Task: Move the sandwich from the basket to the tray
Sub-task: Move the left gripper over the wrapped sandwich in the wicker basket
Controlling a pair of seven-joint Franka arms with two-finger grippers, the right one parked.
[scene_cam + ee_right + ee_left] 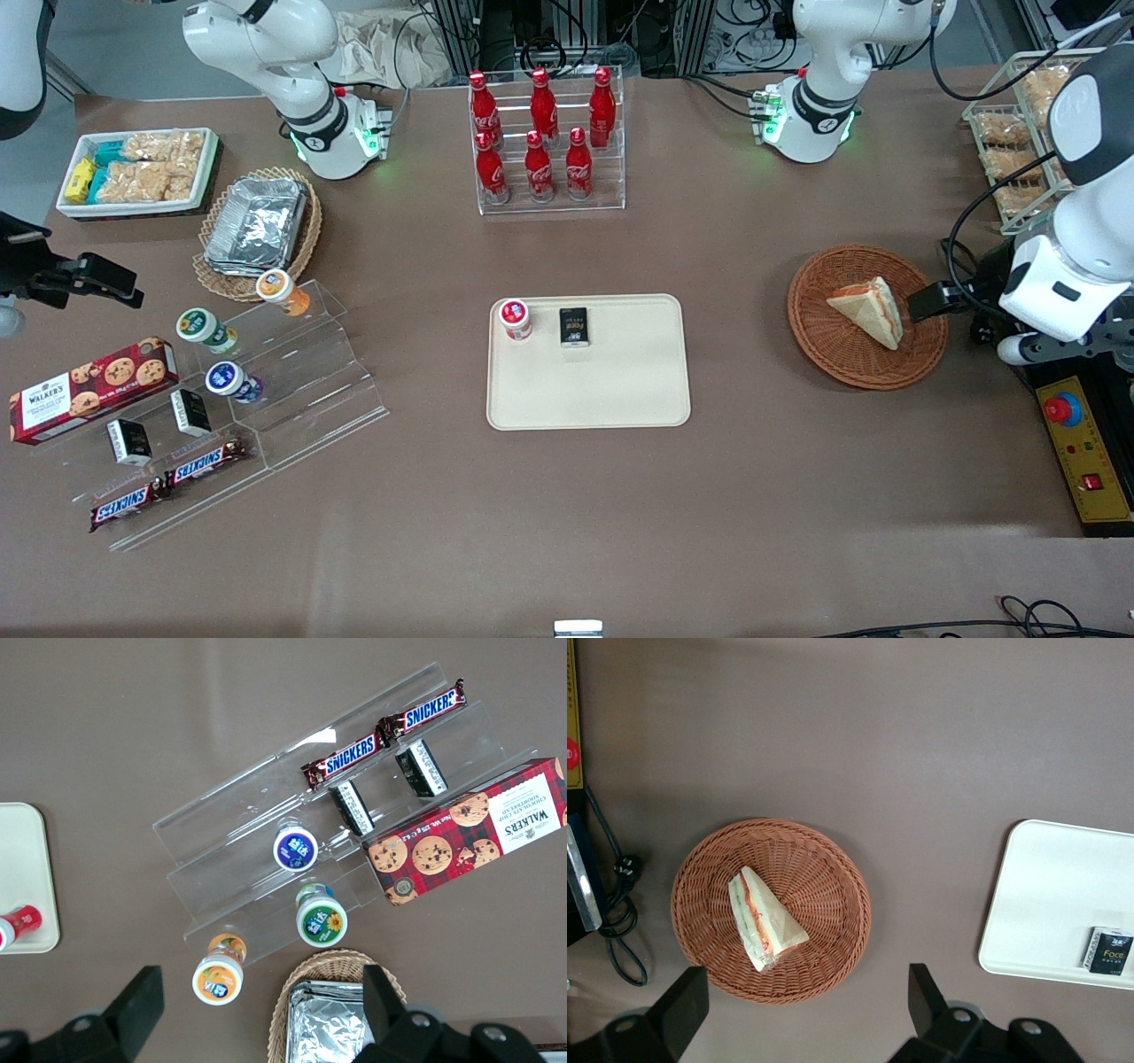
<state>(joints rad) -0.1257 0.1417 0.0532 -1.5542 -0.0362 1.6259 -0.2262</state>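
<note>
Inside the basket [833, 868], the sandwich [764, 918] (end effector [806, 1010] above, fingers spread wide).

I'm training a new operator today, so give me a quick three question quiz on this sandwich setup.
1. True or false: the triangular white-bread sandwich lies in the round reddish-brown wicker basket.
2. What stands on the cream rectangular plastic tray? A) six bottles B) a red-lidded cup and a small black packet C) nothing
3. How are the left gripper's fingers, and where is it?
Key: 1 true. 2 B. 3 Open, above the basket.
</note>
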